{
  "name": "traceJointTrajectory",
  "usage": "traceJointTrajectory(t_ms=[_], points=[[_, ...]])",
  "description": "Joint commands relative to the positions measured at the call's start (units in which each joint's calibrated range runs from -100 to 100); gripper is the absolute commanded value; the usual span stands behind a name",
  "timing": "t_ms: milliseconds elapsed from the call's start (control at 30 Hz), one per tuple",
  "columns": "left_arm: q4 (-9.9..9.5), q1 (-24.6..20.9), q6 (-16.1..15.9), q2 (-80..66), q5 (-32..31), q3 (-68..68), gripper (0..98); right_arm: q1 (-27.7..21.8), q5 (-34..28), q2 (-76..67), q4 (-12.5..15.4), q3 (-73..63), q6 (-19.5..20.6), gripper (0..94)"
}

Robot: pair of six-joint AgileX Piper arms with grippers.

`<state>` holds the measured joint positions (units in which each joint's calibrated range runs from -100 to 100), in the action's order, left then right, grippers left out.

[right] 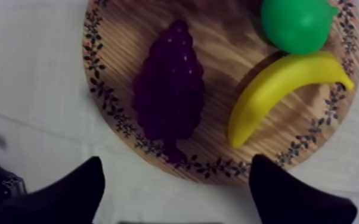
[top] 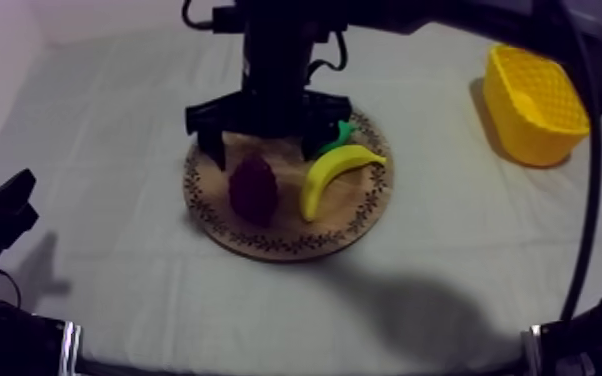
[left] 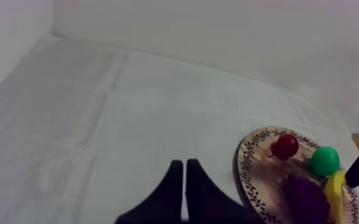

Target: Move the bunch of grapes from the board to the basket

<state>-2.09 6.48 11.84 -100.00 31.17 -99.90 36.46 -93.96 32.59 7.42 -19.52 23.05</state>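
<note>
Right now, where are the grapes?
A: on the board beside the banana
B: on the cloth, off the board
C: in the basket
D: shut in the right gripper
A: the grapes lie on the board beside the banana, and the right gripper hangs open over them.

You see the pear [top: 342,133] mostly hidden under the right gripper [top: 262,148]; left wrist view's edge cuts off board [left: 248,156], grapes [left: 304,199], banana [left: 335,189].
</note>
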Motion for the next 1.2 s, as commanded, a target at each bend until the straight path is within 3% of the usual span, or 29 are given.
traceJointTrajectory(t_ms=[0, 433, 933, 1000, 1167], points=[[-0.04, 0.0, 0.0, 0.0, 0.0, 0.0, 0.1, 0.1, 0.4, 1.4, 0.1, 0.0, -0.2, 92.9], [-0.04, 0.0, 0.0, 0.0, 0.0, 0.0, 0.1, -0.2, 2.4, 11.1, 0.6, -5.2, -1.5, 92.4], [-0.04, 0.0, 0.0, 0.0, 0.0, 0.0, 0.1, -0.6, -0.4, 19.8, 2.4, -13.1, -3.0, 90.9], [-0.04, 0.0, 0.0, 0.0, 0.0, 0.0, 0.1, -0.6, -0.7, 20.6, 2.7, -13.7, -3.2, 86.7], [-0.04, 0.0, 0.0, 0.0, 0.0, 0.0, 0.1, -0.6, -1.1, 22.0, 2.9, -15.1, -3.7, 66.2]])
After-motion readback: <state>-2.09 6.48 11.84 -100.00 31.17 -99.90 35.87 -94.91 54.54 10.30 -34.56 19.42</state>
